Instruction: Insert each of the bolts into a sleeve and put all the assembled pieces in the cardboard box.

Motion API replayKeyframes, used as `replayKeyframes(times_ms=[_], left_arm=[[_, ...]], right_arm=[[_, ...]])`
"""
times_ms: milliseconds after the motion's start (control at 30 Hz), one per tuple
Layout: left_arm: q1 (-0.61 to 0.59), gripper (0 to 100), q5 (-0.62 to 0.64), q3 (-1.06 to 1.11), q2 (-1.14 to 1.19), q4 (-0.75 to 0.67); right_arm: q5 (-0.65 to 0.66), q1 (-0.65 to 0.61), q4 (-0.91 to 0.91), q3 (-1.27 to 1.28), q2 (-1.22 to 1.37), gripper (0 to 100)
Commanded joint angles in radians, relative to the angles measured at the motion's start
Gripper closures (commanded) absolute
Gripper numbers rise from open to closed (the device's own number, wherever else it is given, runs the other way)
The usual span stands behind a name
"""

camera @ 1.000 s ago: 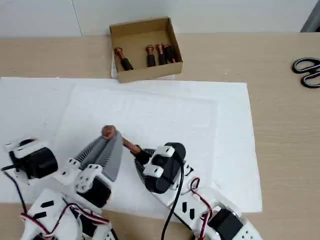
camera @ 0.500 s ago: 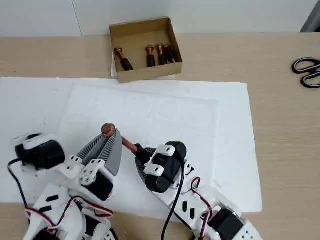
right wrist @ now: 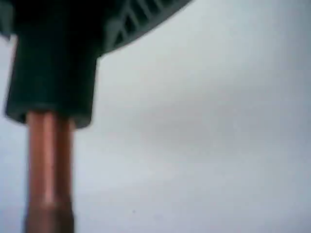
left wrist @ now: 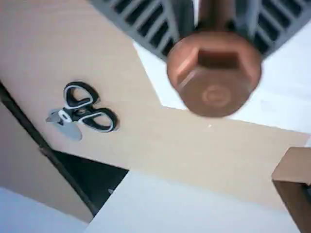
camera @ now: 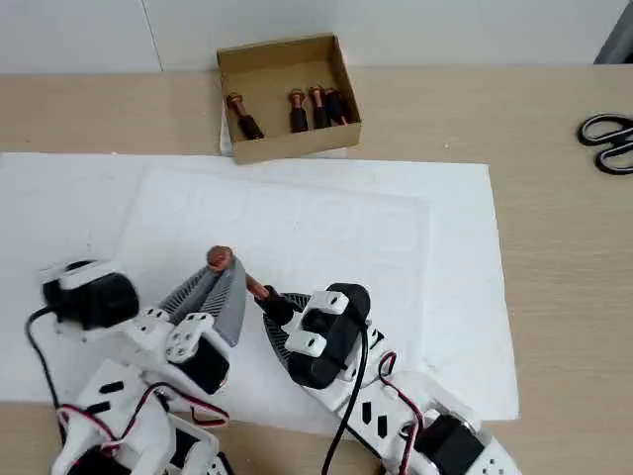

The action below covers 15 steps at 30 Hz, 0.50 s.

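A copper bolt with a hex head [camera: 220,258] is held just behind the head by my left gripper [camera: 229,269], which is shut on it. Its shaft [camera: 255,287] runs down-right into a black sleeve [camera: 278,307], on which my right gripper [camera: 281,315] is shut. The left wrist view has the bolt head [left wrist: 214,73] close up between the grey fingers [left wrist: 146,22]. The right wrist view has the sleeve [right wrist: 53,73] with the copper shaft [right wrist: 48,165] sticking out of it. The cardboard box [camera: 290,142] at the back holds several assembled pieces [camera: 298,111].
Both arms stand over a white paper sheet [camera: 396,247] on the wooden table. Black-handled scissors [camera: 608,142] lie at the far right edge and also appear in the left wrist view [left wrist: 82,108]. A corner of the box [left wrist: 294,177] is there too.
My left arm has swung slightly to the right, nudging the bolt head that way. The right gripper with the sleeve has shifted a little toward the left arm.
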Motion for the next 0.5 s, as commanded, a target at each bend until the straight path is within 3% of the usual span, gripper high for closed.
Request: replayKeyframes(times_ms=[0,200,467], left_arm=[[0.005,99,-0.006,0.001,0.009,-0.012],[0.137,99,-0.006,0.045,0.009,0.012],[0.176,99,-0.095,0.12,0.009,0.015]], right_arm=[[0.014,-0.007,-0.028,-0.08,-0.012,99.5],[0.049,-0.007,-0.028,-0.087,-0.012,99.5],[0.051,-0.007,-0.076,-0.087,-0.01,99.5]])
